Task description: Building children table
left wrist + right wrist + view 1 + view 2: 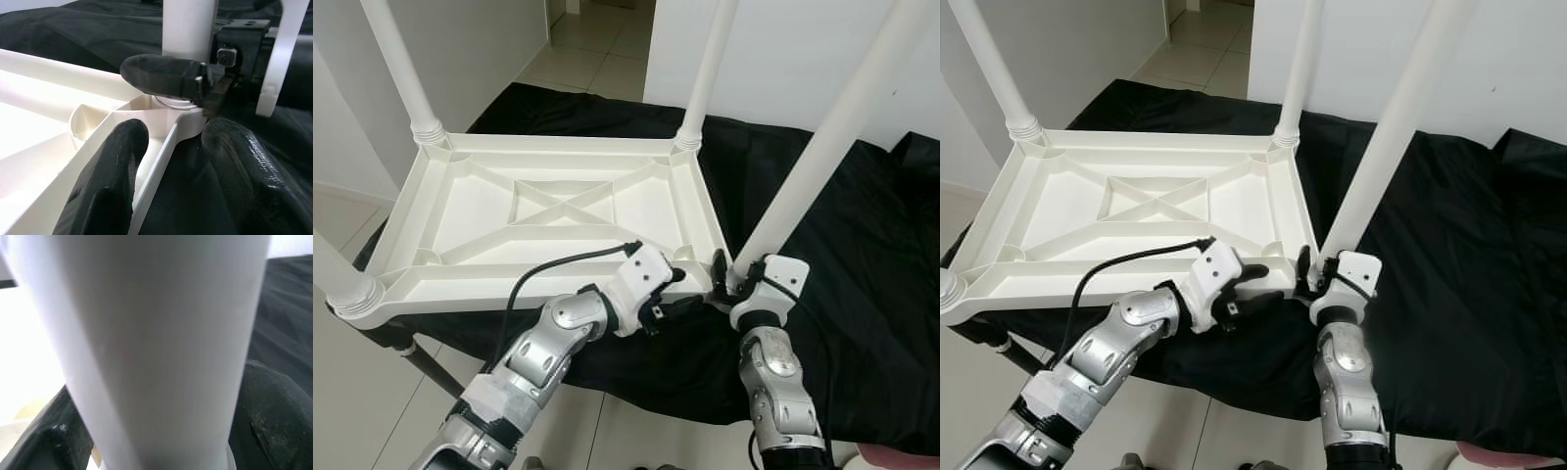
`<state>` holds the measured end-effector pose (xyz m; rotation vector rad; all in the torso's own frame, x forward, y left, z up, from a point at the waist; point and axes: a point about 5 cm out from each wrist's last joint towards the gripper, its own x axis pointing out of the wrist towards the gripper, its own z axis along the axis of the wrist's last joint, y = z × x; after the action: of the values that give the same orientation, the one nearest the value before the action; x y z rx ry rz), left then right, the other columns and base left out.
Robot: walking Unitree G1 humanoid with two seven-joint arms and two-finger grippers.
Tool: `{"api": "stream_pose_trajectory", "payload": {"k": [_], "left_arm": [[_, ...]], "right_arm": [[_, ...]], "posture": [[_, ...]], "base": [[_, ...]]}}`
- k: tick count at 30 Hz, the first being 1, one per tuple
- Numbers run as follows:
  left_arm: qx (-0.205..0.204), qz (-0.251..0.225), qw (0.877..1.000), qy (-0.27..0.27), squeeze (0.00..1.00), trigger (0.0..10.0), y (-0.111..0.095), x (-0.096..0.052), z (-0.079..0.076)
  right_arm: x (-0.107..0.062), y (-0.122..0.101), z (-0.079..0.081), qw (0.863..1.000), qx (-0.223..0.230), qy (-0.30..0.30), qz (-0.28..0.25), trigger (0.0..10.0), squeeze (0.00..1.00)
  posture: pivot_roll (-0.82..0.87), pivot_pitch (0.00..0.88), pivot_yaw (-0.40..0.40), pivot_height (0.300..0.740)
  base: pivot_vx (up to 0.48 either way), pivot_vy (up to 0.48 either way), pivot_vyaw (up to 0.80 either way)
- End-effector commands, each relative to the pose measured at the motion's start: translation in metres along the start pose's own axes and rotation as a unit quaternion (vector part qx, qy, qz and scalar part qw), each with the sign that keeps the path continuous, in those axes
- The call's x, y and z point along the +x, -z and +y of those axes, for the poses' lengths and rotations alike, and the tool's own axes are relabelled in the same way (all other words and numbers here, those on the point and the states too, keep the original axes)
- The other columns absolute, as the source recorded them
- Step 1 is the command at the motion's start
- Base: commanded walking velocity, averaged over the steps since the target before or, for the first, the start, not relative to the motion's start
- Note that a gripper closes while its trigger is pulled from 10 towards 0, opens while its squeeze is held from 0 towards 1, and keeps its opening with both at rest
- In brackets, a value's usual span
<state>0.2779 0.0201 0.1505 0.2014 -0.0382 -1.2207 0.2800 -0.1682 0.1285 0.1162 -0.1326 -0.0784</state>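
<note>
White plastic tabletop (558, 211) lies upside down on a black cloth (862, 255), ribbed underside facing up. Landmark for everything below: its near right corner socket (183, 105).

Progress, as I judge it: three legs already stand in the other corners, two at the far side (406, 69) (710, 69) and one at the near left (337, 279). The fourth leg (822, 147) stands in the landmark socket, leaning slightly away from the tabletop. I cannot tell whether it is fully seated, so what remains is likely tightening it and turning the table upright.

My right hand (732, 277) sits right at the socket, its two black fingers (274, 426) closed around the base of the fourth leg; the forearm rises almost vertically beneath it.

My left hand (690, 294) reaches in from the tabletop side, just beside the socket. Its fingers (107, 171) are spread, straddling the tabletop's rim wall without squeezing it, one inside the tray, one outside over the cloth. The left forearm angles up from low on the near side.
</note>
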Motion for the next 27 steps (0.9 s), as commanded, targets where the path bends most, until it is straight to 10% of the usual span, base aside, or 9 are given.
{"api": "stream_pose_trajectory", "payload": {"k": [1,3,4,23,24,25,27], "left_arm": [[0.003,-0.003,1.000,0.030,0.00,10.0,-0.001,0.000,-0.004],[0.004,-0.003,1.000,0.031,0.00,10.0,-0.001,0.000,-0.004],[0.003,-0.002,0.999,0.032,0.00,10.0,-0.001,-0.001,-0.005],[0.005,-0.002,0.999,0.033,0.00,10.0,-0.001,-0.001,-0.007],[0.005,-0.003,0.999,0.034,0.00,10.0,-0.002,-0.001,-0.007],[0.005,-0.003,0.999,0.034,0.00,10.0,-0.002,-0.001,-0.007],[0.005,-0.004,0.999,0.035,0.00,10.0,-0.002,0.000,-0.008]], "right_arm": [[-0.002,0.003,-0.003,1.000,0.008,-0.011,0.005,10.0,1.00],[0.000,0.002,-0.006,0.999,0.012,-0.036,0.003,10.0,1.00],[0.002,0.000,-0.009,0.998,0.000,-0.066,-0.003,10.0,0.01],[0.019,-0.008,-0.013,0.960,-0.062,-0.271,0.001,10.0,0.00],[0.021,-0.007,-0.015,0.959,-0.074,-0.274,0.005,4.3,0.00],[0.021,-0.007,-0.015,0.959,-0.074,-0.274,0.005,4.3,0.00],[0.025,-0.006,-0.019,0.958,-0.085,-0.272,0.013,0.0,0.00]], "posture": [[-0.02,0.081,-0.045,0.740],[-0.02,0.080,-0.042,0.740],[-0.02,0.078,-0.041,0.740],[0.00,0.062,-0.051,0.740],[0.00,0.061,-0.054,0.740],[0.00,0.061,-0.054,0.740],[0.00,0.059,-0.057,0.740]], "base": [[0.000,0.000,0.00],[0.000,0.000,0.00],[0.000,0.000,0.00],[0.000,0.000,0.00],[0.000,0.000,0.00],[0.000,0.000,0.00],[0.000,0.000,0.00]]}}
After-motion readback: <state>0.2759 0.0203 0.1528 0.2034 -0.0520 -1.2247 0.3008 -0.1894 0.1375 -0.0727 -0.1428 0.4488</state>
